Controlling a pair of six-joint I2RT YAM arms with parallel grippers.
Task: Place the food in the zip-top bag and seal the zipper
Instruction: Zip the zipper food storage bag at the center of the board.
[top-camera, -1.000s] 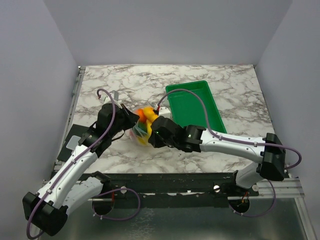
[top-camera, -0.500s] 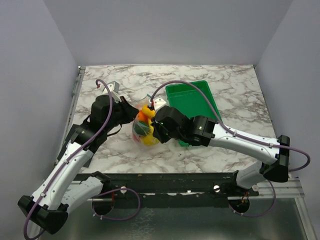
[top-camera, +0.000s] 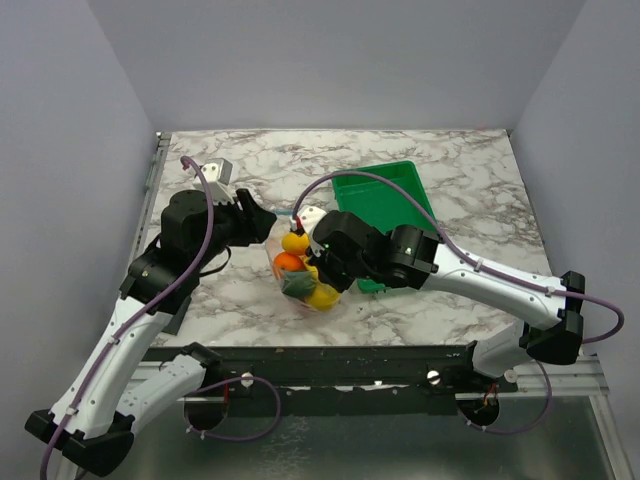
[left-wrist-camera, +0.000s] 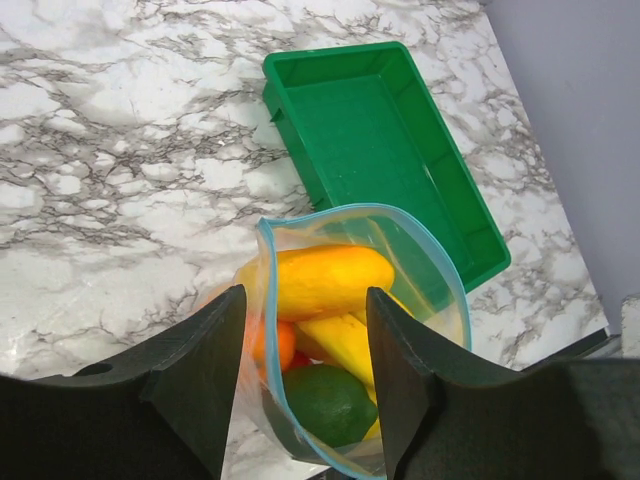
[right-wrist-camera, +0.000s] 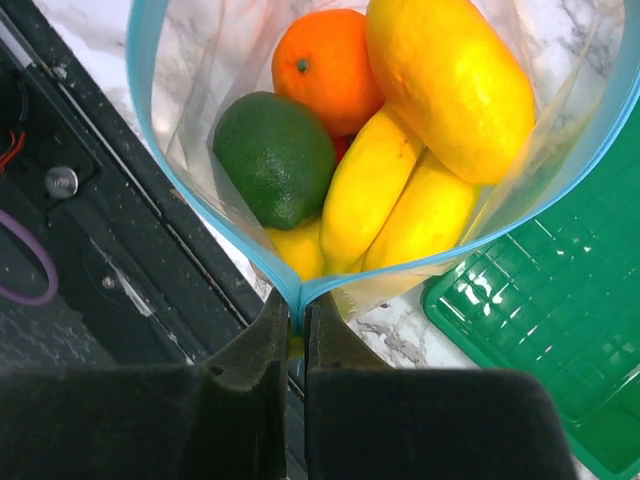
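Note:
The clear zip-top bag hangs with its mouth gaping. Inside it lies the food: an orange, a dark green piece, a yellow lemon and a banana. My right gripper is shut on one end of the light blue zipper, pinching both sides together. My left gripper is open, and the opposite part of the bag's blue rim hangs free beyond its fingers. In the top view the left gripper sits just left of the bag and the right gripper just right of it.
A green rectangular tray with nothing in it lies directly right of the bag, behind the right arm's wrist. The table's dark front rail is right beside the bag's lower end. Grey walls close in the table on three sides.
My left gripper has opened and let go of the bag's mouth edge, moving up. The bag has swung toward the near edge, held by the right gripper.

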